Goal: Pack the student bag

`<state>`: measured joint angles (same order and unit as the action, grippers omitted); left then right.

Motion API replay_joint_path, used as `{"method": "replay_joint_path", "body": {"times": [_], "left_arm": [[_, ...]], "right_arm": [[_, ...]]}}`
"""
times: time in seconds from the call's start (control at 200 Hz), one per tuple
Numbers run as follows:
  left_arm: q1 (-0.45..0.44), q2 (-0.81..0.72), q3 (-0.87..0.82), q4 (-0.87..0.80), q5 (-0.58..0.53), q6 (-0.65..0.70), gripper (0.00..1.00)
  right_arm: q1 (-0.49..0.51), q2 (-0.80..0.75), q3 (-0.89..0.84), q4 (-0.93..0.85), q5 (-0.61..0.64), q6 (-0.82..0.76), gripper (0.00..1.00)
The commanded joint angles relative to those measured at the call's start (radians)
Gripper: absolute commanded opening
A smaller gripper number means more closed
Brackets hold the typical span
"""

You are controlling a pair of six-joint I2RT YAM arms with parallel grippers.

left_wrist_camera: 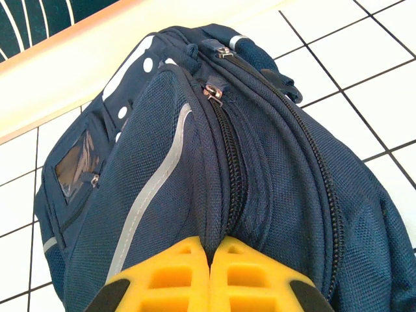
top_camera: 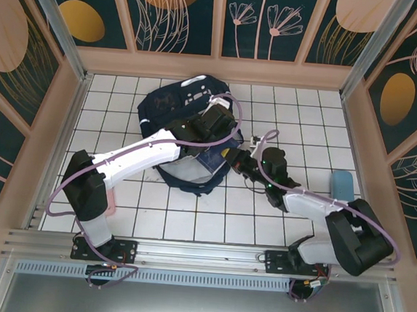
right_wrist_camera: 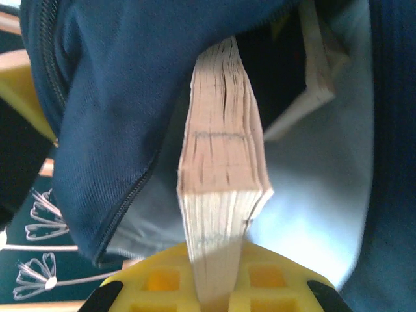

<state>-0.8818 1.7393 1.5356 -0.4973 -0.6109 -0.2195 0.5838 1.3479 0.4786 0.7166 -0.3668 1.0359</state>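
The student bag (top_camera: 171, 103), dark navy with a pale stripe, lies on the white tiles at the back centre. My left gripper (left_wrist_camera: 209, 250) is shut on a fold of the student bag (left_wrist_camera: 279, 175) beside a zip, holding it up; from above the left gripper (top_camera: 211, 125) sits over the bag's middle. My right gripper (right_wrist_camera: 218, 289) is shut on a thick book (right_wrist_camera: 220, 169), seen by its page edges, which stands partly inside the bag's open mouth (right_wrist_camera: 110, 84). From above, the right gripper (top_camera: 229, 156) meets the bag's right edge. Another book (right_wrist_camera: 320, 71) lies deeper inside.
A light blue object (top_camera: 342, 186) stands on the tiles at the far right. A pink thing (top_camera: 110, 207) lies by the left arm's base. Patterned walls close in the back and both sides.
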Motion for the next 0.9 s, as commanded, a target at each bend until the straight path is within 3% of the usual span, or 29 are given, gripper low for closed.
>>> {"method": "replay_joint_path", "body": {"times": [0.0, 0.36, 0.505, 0.616, 0.746, 0.846, 0.896], "left_arm": [[0.000, -0.061, 0.067, 0.115, -0.029, 0.009, 0.00], [0.000, -0.088, 0.073, 0.121, -0.046, -0.008, 0.00], [0.001, -0.092, 0.081, 0.121, -0.044, -0.005, 0.00], [0.000, -0.089, 0.087, 0.118, -0.043, -0.003, 0.00], [0.002, -0.080, 0.092, 0.115, -0.049, -0.001, 0.00], [0.003, -0.071, 0.097, 0.118, -0.054, -0.004, 0.00], [0.003, -0.065, 0.101, 0.124, -0.055, -0.004, 0.00]], "right_arm": [[0.036, 0.069, 0.083, 0.154, 0.217, 0.020, 0.02], [0.162, 0.415, 0.308, 0.209, 0.585, 0.147, 0.02], [0.179, 0.536, 0.396, 0.229, 0.649, 0.199, 0.04], [0.173, 0.645, 0.473, 0.267, 0.623, 0.248, 0.08], [0.152, 0.718, 0.556, 0.272, 0.453, 0.240, 0.23], [0.142, 0.674, 0.475, 0.264, 0.435, 0.281, 0.50], [0.128, 0.640, 0.429, 0.258, 0.403, 0.299, 0.57]]}}
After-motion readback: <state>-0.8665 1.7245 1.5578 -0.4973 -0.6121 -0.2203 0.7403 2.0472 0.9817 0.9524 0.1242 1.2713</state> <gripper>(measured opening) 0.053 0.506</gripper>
